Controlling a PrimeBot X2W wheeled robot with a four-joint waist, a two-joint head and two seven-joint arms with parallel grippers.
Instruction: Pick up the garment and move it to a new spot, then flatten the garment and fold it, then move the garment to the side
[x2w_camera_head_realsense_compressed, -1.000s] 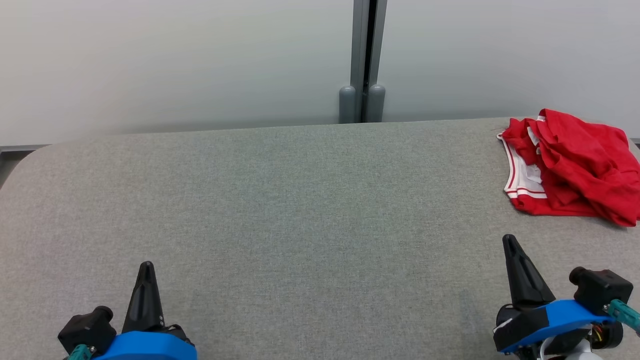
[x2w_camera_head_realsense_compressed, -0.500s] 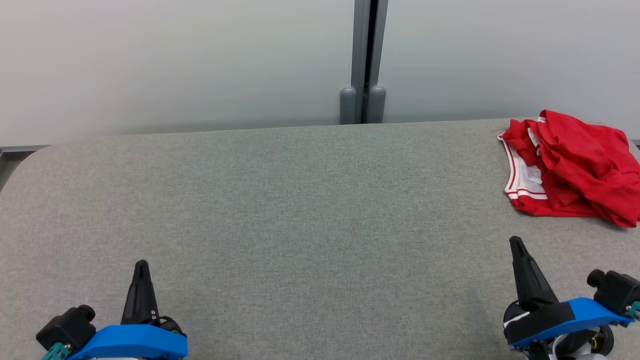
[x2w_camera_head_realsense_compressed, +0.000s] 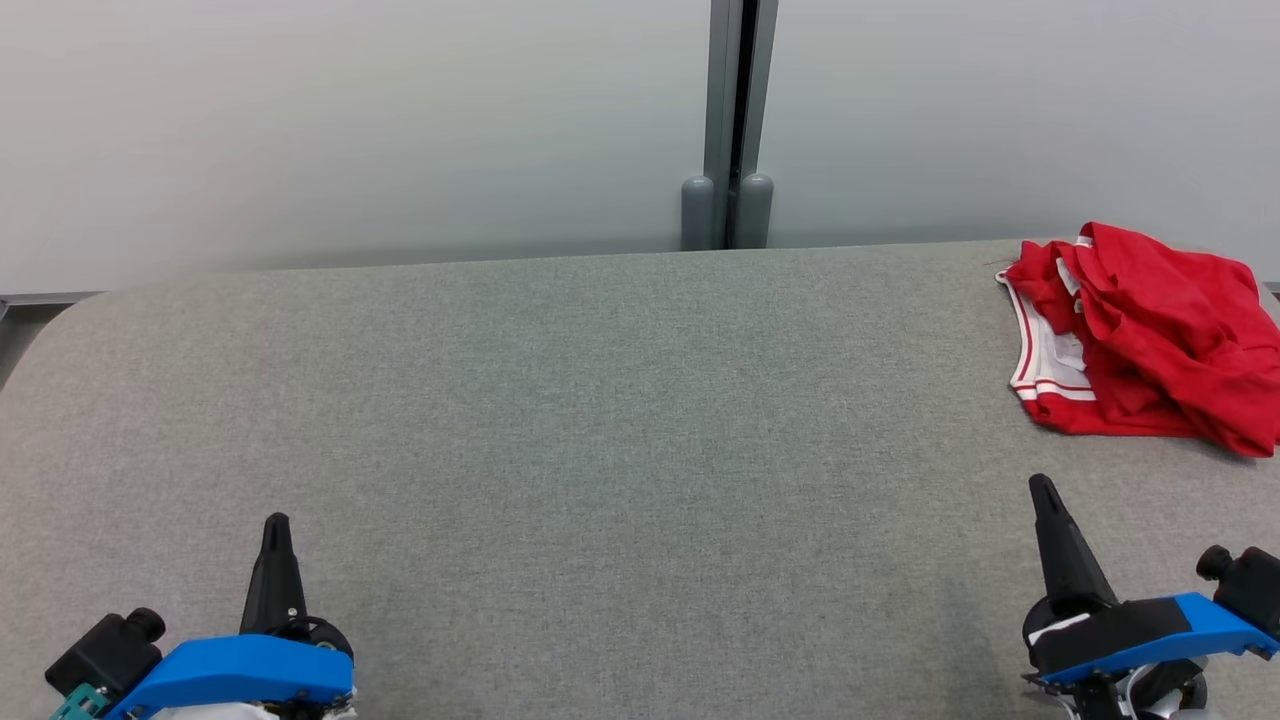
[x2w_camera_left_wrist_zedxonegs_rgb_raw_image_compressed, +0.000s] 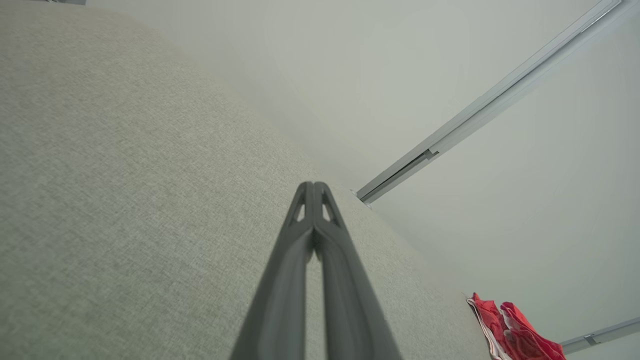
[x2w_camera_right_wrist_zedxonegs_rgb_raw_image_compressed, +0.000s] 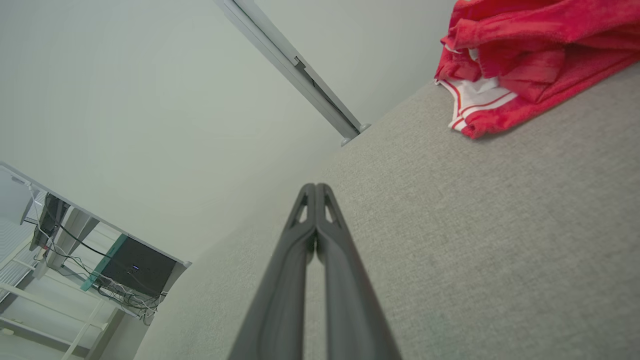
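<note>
garment: red with white striped trim, crumpled in a heap on the table's far right corner.
left gripper: above the table's near left edge, fingers pressed together, holding nothing.
right gripper: above the table's near right edge, fingers pressed together, empty.

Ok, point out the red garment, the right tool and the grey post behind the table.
red garment (x2w_camera_head_realsense_compressed: 1170, 330), head view, crumpled red middle.
right tool (x2w_camera_head_realsense_compressed: 1040, 486), head view, between its shut fingertips.
grey post (x2w_camera_head_realsense_compressed: 722, 100), head view, upright shaft.
</note>
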